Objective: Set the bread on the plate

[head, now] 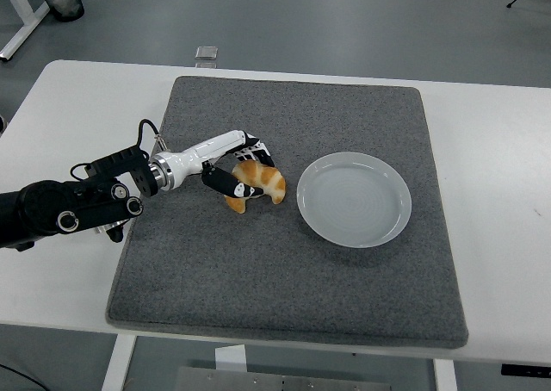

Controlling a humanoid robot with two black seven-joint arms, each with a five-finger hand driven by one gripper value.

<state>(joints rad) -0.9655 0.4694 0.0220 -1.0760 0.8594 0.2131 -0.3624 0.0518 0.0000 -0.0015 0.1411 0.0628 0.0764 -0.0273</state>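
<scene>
Looking at this one, I'd say the task is maybe a third of the way in: the left hand (239, 169) has its fingers curled around the bread (257, 183), thumb lying across the near side and the other fingers (256, 149) draped over the far side, so it reads as a grip on the croissant, though I can't tell how firm it really is. The bread sits on the grey mat (284, 279), just left of the plate (354, 199) and not touching it, with a thin strip of mat showing between them. So what's left is pretty much everything that counts: lift it, carry it a short way to the right, set it down inside the plate's rim and let go. The plate has nothing on it. As for how the croissant lies, it's a crescent with its long axis running roughly left to right across the bench (495, 141), tilted a bit so the left end sits lower in the picture. Both tips hook down toward the near edge, and the fat arched back faces away from the robot. The right arm isn't visible at all.
</scene>
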